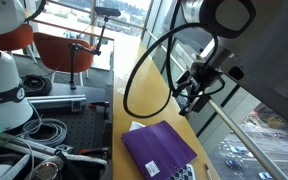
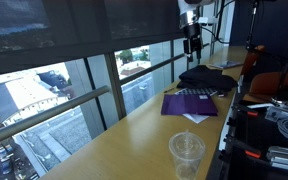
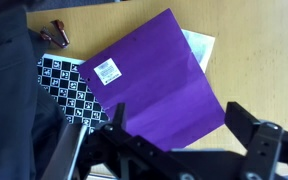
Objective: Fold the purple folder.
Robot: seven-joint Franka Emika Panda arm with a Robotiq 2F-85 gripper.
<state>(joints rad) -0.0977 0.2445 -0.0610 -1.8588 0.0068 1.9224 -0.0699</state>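
The purple folder (image 1: 156, 148) lies flat and closed on the wooden counter, cover up, with a small white label (image 3: 108, 71) near one corner. It also shows in an exterior view (image 2: 191, 103) and fills the middle of the wrist view (image 3: 159, 80). A white sheet edge (image 3: 200, 44) sticks out from under it. My gripper (image 1: 191, 100) hangs in the air well above the folder, also seen in an exterior view (image 2: 193, 45). In the wrist view its fingers (image 3: 184, 125) are spread wide and hold nothing.
A black-and-white checkered board (image 3: 69, 88) lies partly under the folder. Dark cloth (image 2: 208, 78) lies beside it. A clear plastic cup (image 2: 186, 156) stands on the counter (image 2: 134, 140). Windows run along the counter's edge. A black cable loop (image 1: 144, 70) hangs from the arm.
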